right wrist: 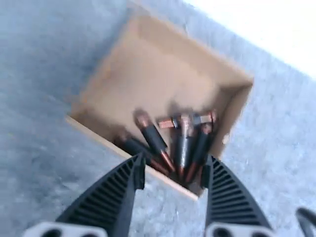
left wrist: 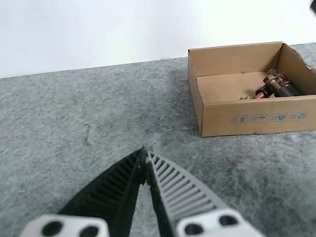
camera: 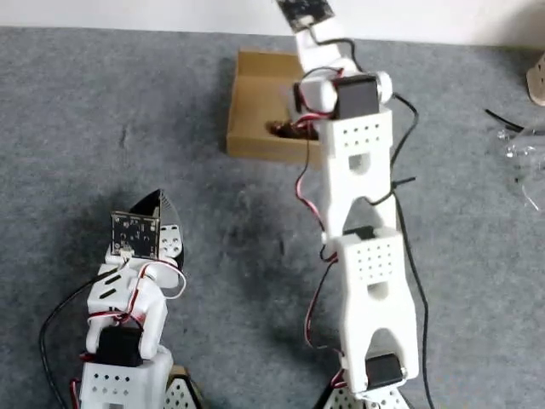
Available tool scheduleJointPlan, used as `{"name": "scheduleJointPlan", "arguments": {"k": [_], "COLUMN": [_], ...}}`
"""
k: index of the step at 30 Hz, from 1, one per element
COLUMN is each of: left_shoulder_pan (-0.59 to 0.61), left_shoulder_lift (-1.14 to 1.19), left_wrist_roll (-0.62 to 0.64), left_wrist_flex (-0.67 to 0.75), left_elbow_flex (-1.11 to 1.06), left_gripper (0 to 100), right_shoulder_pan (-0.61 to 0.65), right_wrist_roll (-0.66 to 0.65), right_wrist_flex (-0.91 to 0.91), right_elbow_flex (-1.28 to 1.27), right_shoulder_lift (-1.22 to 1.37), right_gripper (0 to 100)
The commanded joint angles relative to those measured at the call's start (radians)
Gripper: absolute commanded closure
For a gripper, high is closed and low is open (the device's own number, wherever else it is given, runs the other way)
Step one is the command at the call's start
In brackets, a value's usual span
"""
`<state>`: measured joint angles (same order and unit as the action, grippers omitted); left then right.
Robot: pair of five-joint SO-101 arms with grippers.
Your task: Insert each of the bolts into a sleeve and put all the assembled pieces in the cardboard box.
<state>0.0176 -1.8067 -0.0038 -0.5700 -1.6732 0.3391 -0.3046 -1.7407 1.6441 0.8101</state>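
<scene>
My left fingers [left wrist: 144, 154] are pressed together tip to tip with nothing between them. They sit low over the grey desk [left wrist: 74, 123] and well apart from the cardboard box [left wrist: 247, 116]. In the high view my left arm [camera: 128, 298] sits at the near-left of the desk, tips pointing toward the far wall.

My right fingers [right wrist: 132, 173] are partly open and hold nothing, hanging above one wall of the box. My right arm [camera: 366, 256] stretches far forward, with its wrist over the box.

Assembled pieces [right wrist: 180, 140] — dark sleeves [right wrist: 154, 139] with copper-coloured bolts [right wrist: 143, 120] through them — lie in a loose bundle inside the box, against that wall and toward a corner. There are several, but I cannot tell the exact count.
</scene>
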Motion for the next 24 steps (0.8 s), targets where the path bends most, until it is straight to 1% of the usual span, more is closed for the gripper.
{"name": "scheduleJointPlan", "arguments": {"k": [1,3,5,16,19,24], "left_shoulder_pan": [-0.018,-0.018,-0.018,-0.018,-0.018,-0.018], "left_shoulder_lift": [-0.004,-0.004,-0.004,-0.004,-0.004,-0.004], "left_wrist_roll": [-0.003,-0.003,-0.003,-0.003,-0.003,-0.003], "left_wrist_flex": [0.017,0.015,0.015,0.015,0.015,0.015], "left_elbow_flex": [-0.021,-0.021,-0.021,-0.021,-0.021,-0.021], "left_gripper": [100,100,100,100,100,100], "right_shoulder_pan": [0.018,0.015,0.015,0.012,0.012,0.019], "right_wrist_roll": [0.025,0.071,0.089,0.087,0.089,0.092], "right_wrist_flex": [-0.025,-0.025,-0.025,-0.027,-0.027,-0.025], "right_elbow_flex": [0.127,0.12,0.117,0.105,-0.016,-0.358], "right_shoulder_lift": [-0.165,-0.222,-0.278,-0.49,-0.579,-0.822], "right_gripper": [83.9,83.9,83.9,83.9,83.9,83.9]}}
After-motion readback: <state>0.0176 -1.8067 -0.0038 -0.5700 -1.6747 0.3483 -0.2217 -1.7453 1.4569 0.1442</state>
